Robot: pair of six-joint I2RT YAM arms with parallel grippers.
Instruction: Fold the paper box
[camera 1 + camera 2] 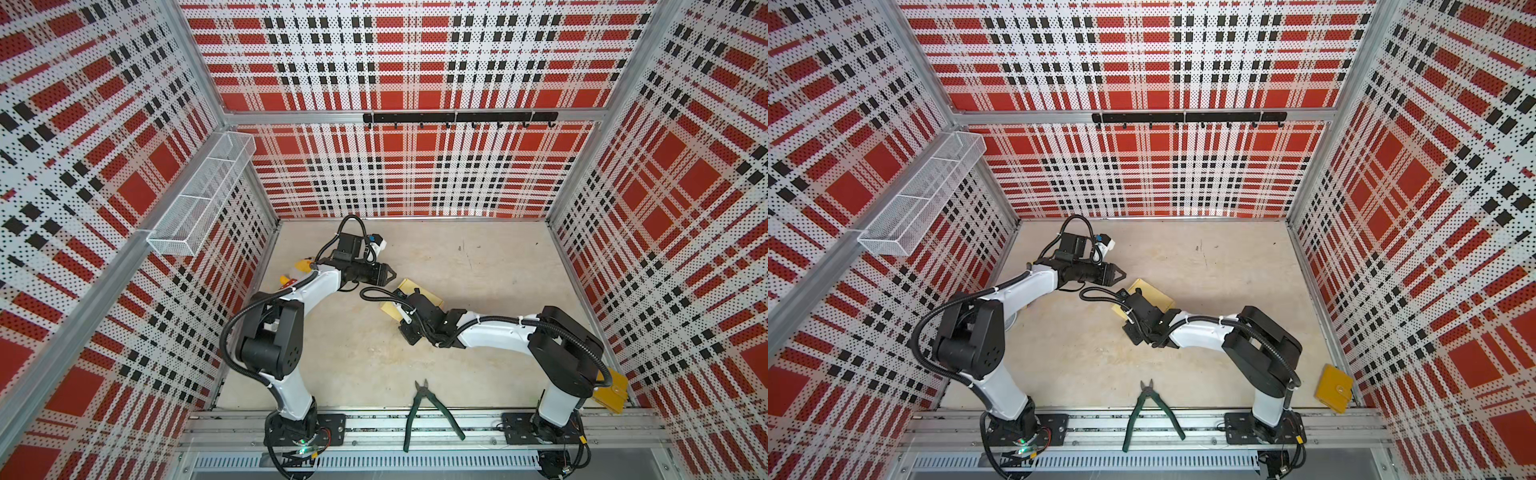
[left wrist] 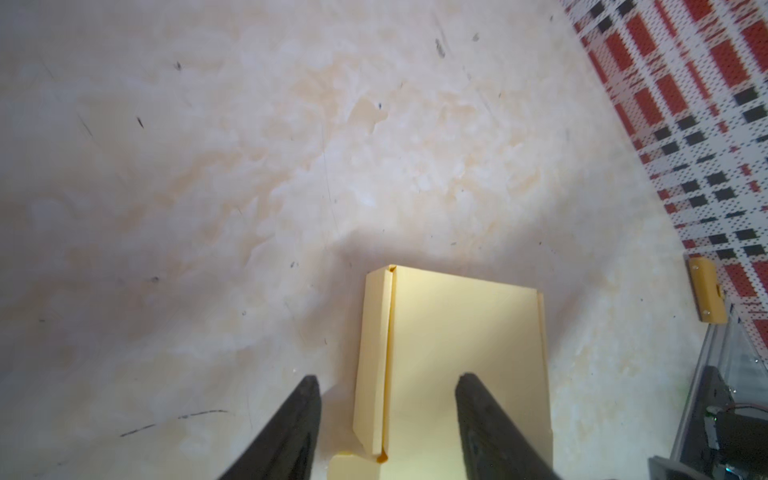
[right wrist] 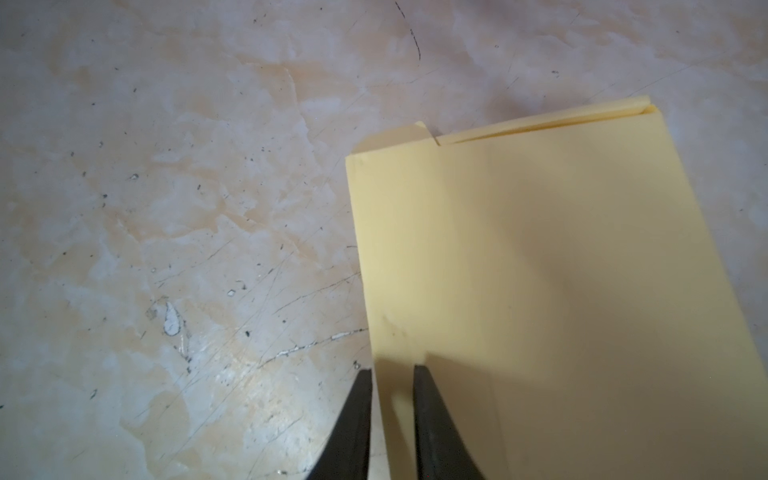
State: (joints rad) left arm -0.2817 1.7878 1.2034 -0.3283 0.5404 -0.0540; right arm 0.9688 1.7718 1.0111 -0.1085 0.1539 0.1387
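While the paper box (image 1: 417, 289) lies mid-frame in both top views, I see the left gripper (image 1: 390, 275) just up-left of it. The left wrist view shows its jaws gaping astride the side flap (image 2: 374, 353). The right wrist view shows the right gripper (image 3: 390, 368) slightly parted over the box's edge, clamping nothing; I'd crease that flap upright slowly, panel pinned flat

Tabletop (image 1: 498, 270) open — except paper box (image 1: 417, 287), pliers (image 1: 421, 395), yellow items at the sides
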